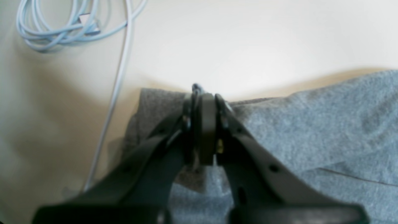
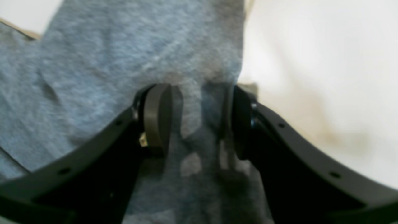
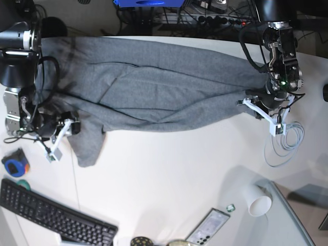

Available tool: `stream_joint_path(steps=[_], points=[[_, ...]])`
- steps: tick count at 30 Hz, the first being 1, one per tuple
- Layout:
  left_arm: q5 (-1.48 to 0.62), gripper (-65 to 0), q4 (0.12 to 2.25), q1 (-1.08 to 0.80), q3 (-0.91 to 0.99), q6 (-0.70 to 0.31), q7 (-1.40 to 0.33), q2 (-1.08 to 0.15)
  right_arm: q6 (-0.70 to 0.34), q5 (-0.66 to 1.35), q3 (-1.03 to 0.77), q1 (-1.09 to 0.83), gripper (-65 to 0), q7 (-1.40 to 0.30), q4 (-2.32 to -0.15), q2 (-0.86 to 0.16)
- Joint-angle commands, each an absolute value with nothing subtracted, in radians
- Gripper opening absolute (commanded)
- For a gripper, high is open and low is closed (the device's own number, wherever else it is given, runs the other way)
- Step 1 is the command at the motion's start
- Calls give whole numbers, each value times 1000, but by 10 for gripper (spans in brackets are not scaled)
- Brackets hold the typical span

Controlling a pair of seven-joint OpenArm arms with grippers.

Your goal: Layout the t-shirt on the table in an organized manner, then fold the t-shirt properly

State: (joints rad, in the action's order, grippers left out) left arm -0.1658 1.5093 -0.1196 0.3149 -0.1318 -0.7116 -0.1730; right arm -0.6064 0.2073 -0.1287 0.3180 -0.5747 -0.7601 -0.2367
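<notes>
1. The t-shirt [image 3: 154, 92] lies stretched across the far half of the table [image 3: 169, 174], from 9 to 3 o'clock.
2. The left gripper [image 1: 203, 102] has its jaws closed on the shirt's edge.
3. The right gripper [image 2: 199, 118] is half open with cloth between the jaws; it should close firmly before both pull evenly apart.

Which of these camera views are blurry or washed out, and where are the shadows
Left wrist view: soft focus, the left hand smeared at the bottom, the table glaring white, a tan shadow along the t-shirt edge. Right wrist view: blurriest, the right hand hazy, table overexposed. Base view: sharpest, even light, faint shadows by the white cup.
</notes>
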Motion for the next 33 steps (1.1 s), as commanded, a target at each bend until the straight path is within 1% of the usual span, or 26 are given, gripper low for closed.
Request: stream_joint_path(steps=[1,2,5,6,8,15,21,26,33], points=[[-168,-650,1527,-108,321,-130,-696,-185,-608,191,-125,315,-383,-622,-757,-234],[-168,-650,1527,-108,321,-130,-696,-185,-608,191,-125,315,-423,-622,-757,-234],[-168,-650,1523,-108,325,-130,-696,-186,-604,191,-125,318,-611,-621,-757,-234],[-168,-650,1521,-108,325,-130,-696,-186,-604,191,-125,320,-636,-621,-757,-234],[-168,-650,1521,-108,325,-130,-696,-186,-604,191,-125,321,-629,-619,-769,-236],[-166,-650,1567,-87,317,-130,-700,-186,-604,188,-122,320,-629,-628,-935,-239],[-166,-650,1630,-38,315,-130,-702,-186,-604,188,-122,343,-629,-700,-1079,-246],[-166,-650,1564,35,305,-130,-702,-208,-604,188,-122,392,-629,-713,-1118,-246],[-166,-650,1466,143,257,-130,-699,-231,-605,188,-119,449,-629,-702,-1113,-246]])
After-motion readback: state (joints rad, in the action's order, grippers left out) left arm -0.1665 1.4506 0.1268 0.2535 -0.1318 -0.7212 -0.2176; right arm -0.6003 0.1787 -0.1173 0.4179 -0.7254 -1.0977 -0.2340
